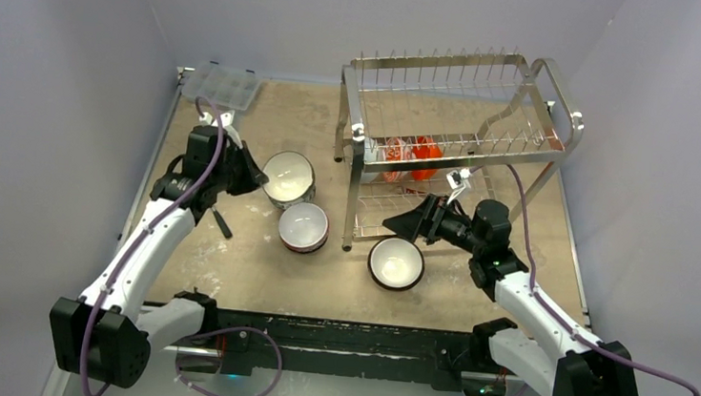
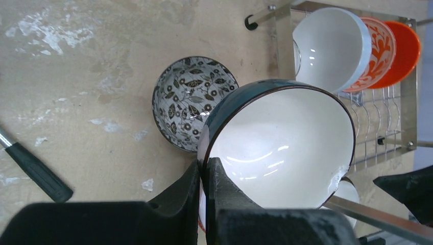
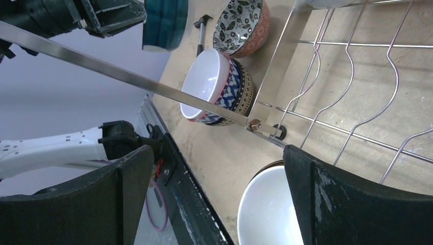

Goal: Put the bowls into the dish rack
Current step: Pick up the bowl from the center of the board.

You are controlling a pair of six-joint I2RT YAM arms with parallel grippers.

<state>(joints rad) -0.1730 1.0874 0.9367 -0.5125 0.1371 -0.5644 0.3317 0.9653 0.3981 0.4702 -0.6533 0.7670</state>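
My left gripper (image 2: 206, 166) is shut on the rim of a bowl with a white inside and a dark teal outside (image 2: 278, 138), held tilted above the table (image 1: 289, 175). Beneath it sits a leaf-patterned bowl (image 2: 191, 102). A white-inside bowl with a red and blue patterned outside (image 1: 304, 226) stands in front of them. The dish rack (image 1: 453, 73) holds a white bowl (image 2: 329, 48), a red-and-white one (image 2: 380, 53) and an orange one (image 2: 406, 51) on its lower tier. My right gripper (image 1: 411, 224) is open beside the rack's front leg, just above a white-inside dark bowl (image 1: 396, 262), touching nothing.
A black-handled tool (image 1: 222, 221) lies on the table beside my left arm. A clear plastic compartment box (image 1: 223, 83) sits at the back left corner. The rack's lower rail (image 3: 127, 76) crosses right in front of my right wrist.
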